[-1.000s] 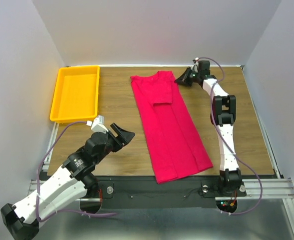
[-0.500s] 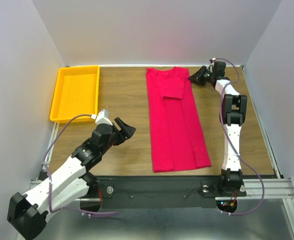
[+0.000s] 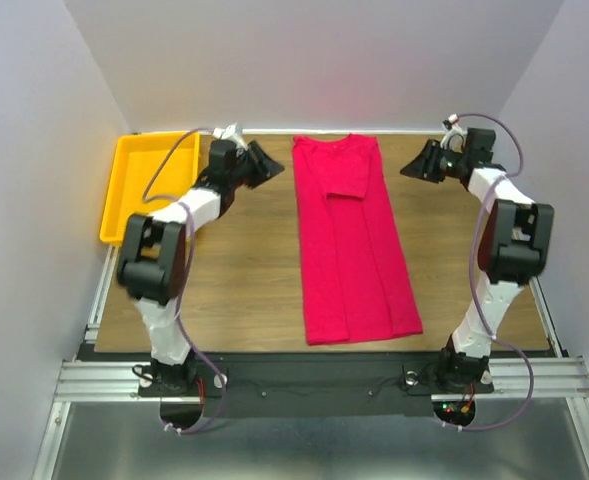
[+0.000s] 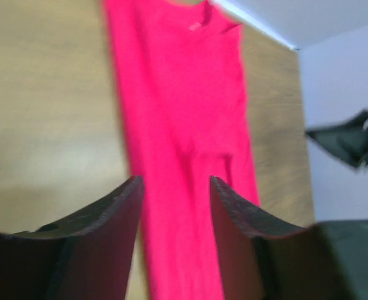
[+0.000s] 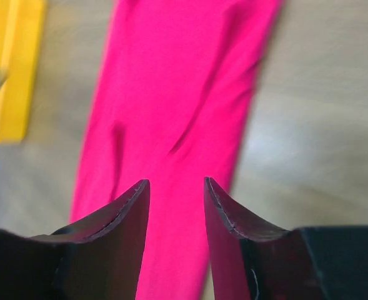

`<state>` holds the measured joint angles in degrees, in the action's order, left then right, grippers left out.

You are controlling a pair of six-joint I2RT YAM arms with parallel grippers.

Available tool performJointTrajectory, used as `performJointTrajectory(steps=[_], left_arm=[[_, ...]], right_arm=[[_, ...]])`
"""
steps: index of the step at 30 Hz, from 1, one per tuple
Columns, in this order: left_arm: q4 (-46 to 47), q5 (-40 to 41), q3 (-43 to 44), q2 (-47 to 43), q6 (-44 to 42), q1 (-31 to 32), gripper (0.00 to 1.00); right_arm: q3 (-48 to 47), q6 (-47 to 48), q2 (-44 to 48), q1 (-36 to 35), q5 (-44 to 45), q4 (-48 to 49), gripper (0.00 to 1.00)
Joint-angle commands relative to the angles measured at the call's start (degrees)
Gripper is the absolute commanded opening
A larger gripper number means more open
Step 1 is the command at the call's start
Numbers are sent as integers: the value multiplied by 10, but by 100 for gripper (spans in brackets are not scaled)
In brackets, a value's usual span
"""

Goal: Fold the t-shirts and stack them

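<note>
While the plain crimson-red cotton t-shirt [image 3: 352,250] lay flat as a long folded strip down the middle of the wooden table [image 3: 244,270], collar at its far edge | left gripper [image 3: 266,166] hung parted, empty, between collar and yellow plastic tray [image 3: 144,190] | right gripper [image 3: 416,166] hung parted, empty, near far-right corner

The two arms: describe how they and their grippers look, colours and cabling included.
The left arm and right arm match: white link shells joined by black joint housings. A thin lilac-grey cable loops loosely along each. The left gripper and right gripper are all black, each with two curved fingers that taper to blunt tips and have finely textured inner faces. No lettering is readable.
</note>
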<state>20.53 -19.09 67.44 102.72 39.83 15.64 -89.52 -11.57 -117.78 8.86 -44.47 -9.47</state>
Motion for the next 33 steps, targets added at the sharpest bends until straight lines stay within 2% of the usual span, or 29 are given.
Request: performJointTrajectory(steps=[1, 2, 5, 6, 9, 17, 21, 33], left_arm=[[42, -116, 170, 122, -16, 1, 53], [27, -120, 243, 176, -21, 0, 51], [-23, -125, 344, 248, -27, -1, 46], [-30, -135, 397, 291, -21, -1, 43], [-41, -157, 480, 361, -4, -1, 35], [-25, -157, 628, 484, 39, -9, 34], [12, -136, 647, 512, 88, -18, 34], [108, -66, 721, 595, 214, -21, 47]], right_arm=[[144, 105, 89, -8, -154, -12, 41], [165, 110, 106, -8, -176, -21, 27], [230, 132, 127, -9, -202, -42, 13], [240, 134, 130, -10, -208, -46, 12], [262, 159, 140, -16, -208, -74, 11], [265, 186, 117, -18, -186, -107, 9], [264, 190, 110, -18, -178, -113, 8], [255, 190, 104, -18, -159, -118, 7]])
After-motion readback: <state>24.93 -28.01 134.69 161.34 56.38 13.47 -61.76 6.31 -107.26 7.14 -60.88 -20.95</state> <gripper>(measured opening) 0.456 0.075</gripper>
